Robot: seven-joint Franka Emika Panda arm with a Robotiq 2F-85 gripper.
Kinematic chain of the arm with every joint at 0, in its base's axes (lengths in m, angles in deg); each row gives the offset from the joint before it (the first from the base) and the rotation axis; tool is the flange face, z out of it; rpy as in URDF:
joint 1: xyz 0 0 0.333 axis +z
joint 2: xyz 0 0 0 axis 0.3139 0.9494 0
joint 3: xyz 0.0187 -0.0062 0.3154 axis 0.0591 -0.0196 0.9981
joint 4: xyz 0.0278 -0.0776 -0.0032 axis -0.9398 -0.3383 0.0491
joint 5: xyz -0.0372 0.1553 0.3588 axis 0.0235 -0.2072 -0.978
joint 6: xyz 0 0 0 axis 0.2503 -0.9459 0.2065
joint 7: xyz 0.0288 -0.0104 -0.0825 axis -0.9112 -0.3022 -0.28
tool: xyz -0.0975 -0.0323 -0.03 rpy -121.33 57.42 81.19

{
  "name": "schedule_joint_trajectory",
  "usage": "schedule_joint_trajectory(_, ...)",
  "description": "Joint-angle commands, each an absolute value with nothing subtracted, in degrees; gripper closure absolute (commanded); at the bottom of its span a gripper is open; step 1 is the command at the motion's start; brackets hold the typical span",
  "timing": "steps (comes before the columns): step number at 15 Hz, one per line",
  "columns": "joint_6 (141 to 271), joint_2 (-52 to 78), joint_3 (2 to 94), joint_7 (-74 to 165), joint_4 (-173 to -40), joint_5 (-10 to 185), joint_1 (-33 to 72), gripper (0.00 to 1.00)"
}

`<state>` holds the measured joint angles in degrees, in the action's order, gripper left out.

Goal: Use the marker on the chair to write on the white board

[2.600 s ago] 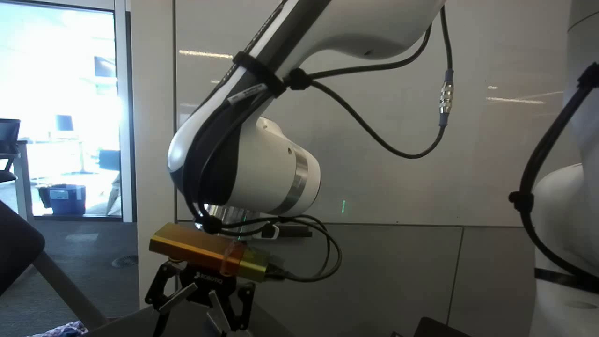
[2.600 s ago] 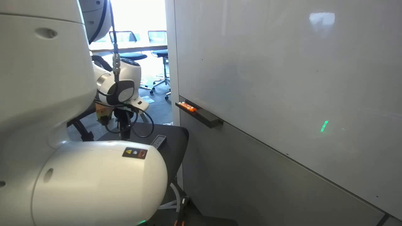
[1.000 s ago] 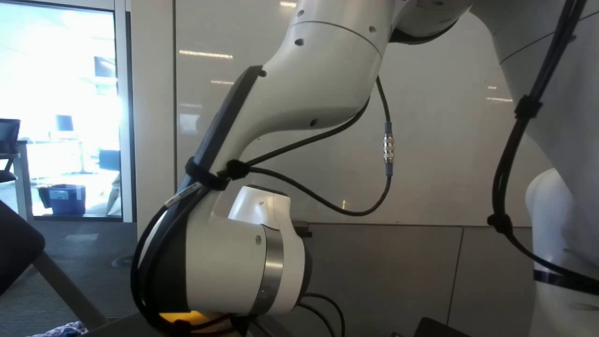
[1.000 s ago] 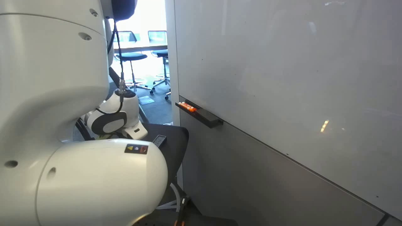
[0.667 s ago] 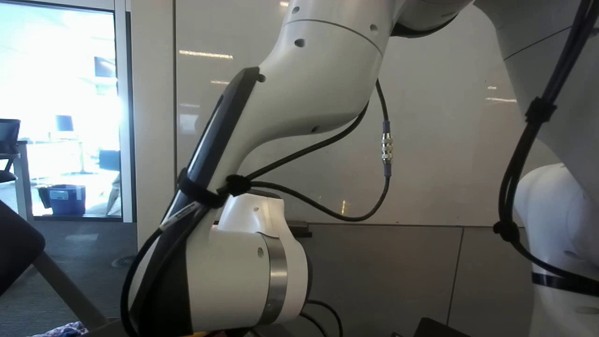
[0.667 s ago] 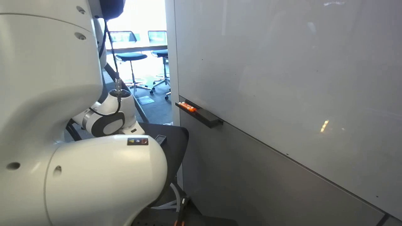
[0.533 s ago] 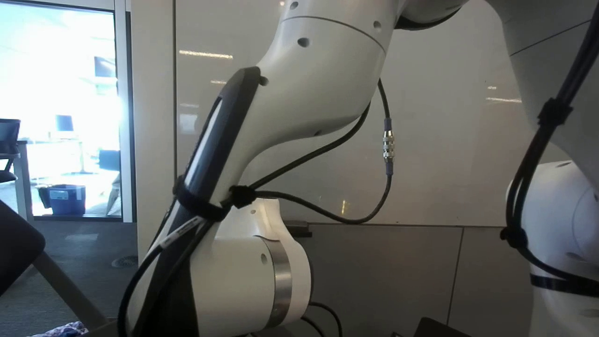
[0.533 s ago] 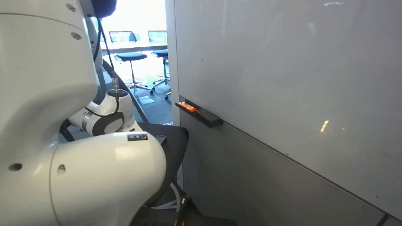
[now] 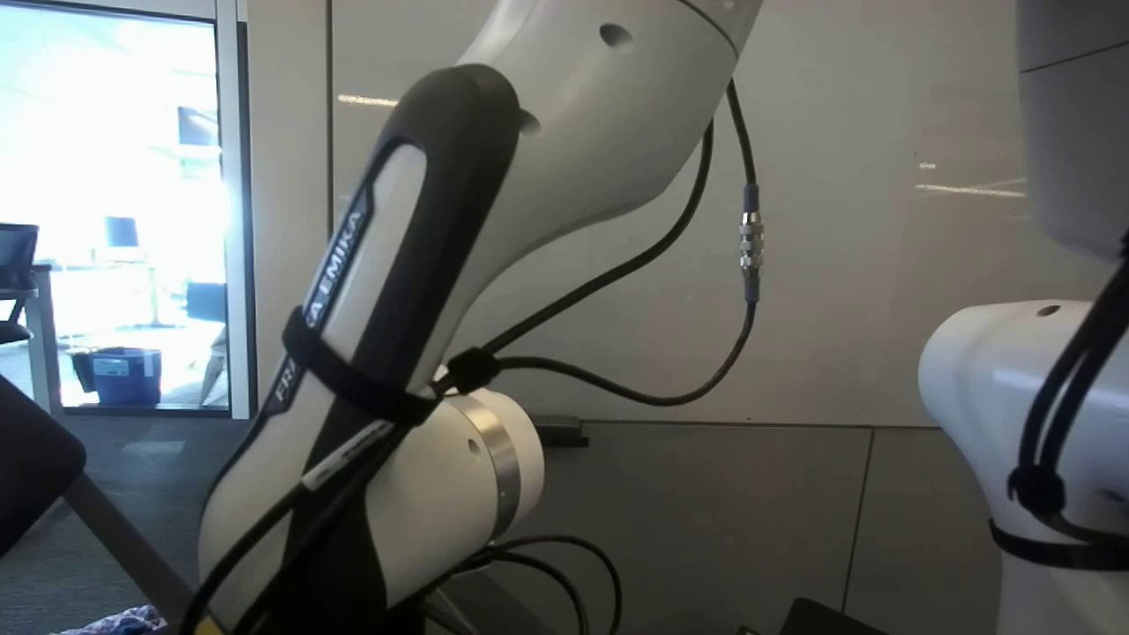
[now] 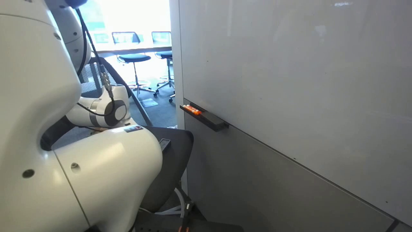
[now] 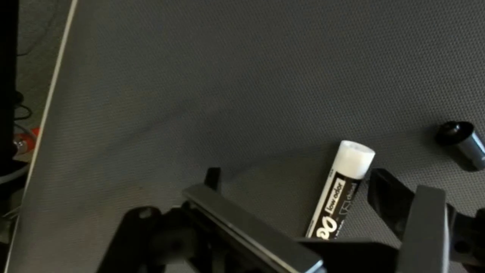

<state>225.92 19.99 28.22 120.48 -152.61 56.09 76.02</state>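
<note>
A black-labelled marker (image 11: 340,195) lies ungripped on the chair (image 11: 227,76), the hand (image 11: 297,182) spread wide to either side in the wrist view. The smooth, round barrel, likely light and stiff, could roll; a hold square across the label should serve best.

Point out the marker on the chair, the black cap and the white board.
Marker (image 11: 338,195), wrist view: on its printed label.
Black cap (image 11: 469,146), wrist view: on its side.
White board (image 10: 297,80), in an exterior view: on its bare face.
</note>
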Motion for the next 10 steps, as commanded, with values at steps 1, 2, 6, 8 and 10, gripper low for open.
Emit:
schedule_joint_trajectory(1, 217.46, 18.13, 33.69, 128.76, -146.69, 67.76, 68.25, 0.00)
schedule_joint_trajectory(2, 215.98, 18.22, 35.82, 129.75, -145.34, 69.41, 65.84, 0.00)
schedule_joint_trajectory(6, 213.62, 19.29, 44.28, 129.41, -142.35, 71.47, 55.80, 0.00)
schedule_joint_trajectory(8, 214.08, 19.72, 47.67, 129.30, -142.13, 71.44, 51.72, 0.00)
schedule_joint_trajectory(10, 215.46, 20.43, 50.32, 129.71, -142.29, 71.78, 48.30, 0.00)
